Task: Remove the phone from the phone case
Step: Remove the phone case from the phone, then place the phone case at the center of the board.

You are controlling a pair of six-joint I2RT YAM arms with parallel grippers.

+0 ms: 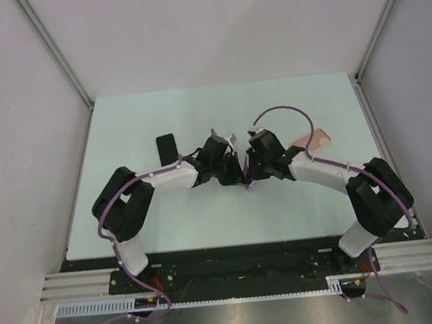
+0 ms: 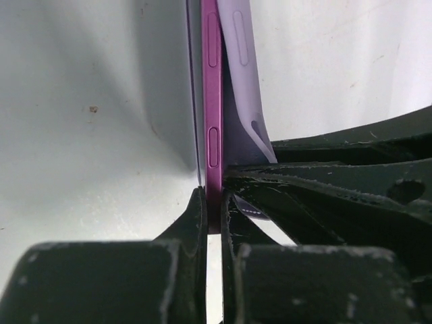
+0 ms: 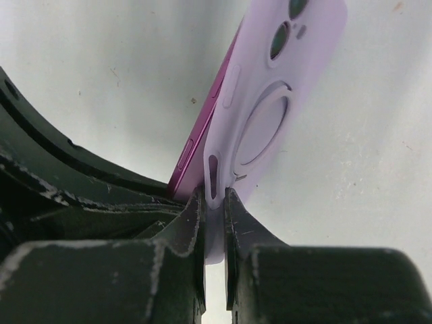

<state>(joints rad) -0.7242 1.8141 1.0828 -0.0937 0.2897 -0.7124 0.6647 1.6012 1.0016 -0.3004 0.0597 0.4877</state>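
Mid-frame in the overhead view, above the pale tabletop (image 1: 196,110), the left gripper (image 2: 214,206) has its jaws clenched on the slim magenta phone (image 2: 213,101) — the right gripper (image 3: 214,202) pinches the lilac silicone case (image 3: 270,115), already gaping off one edge — presumably to pull them apart.

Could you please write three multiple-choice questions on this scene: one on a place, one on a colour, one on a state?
1. Where on the table does the black flat object lie?
A. right side
B. left side
C. near edge, centre

2. What colour is the side edge of the phone?
A. green
B. white
C. magenta

3. The right gripper is:
A. shut on the phone case
B. wide open
C. shut on a cable

Answers: B, the top view shows it left of centre; C, the left wrist view shows magenta; A, it pinches the lilac case's edge.
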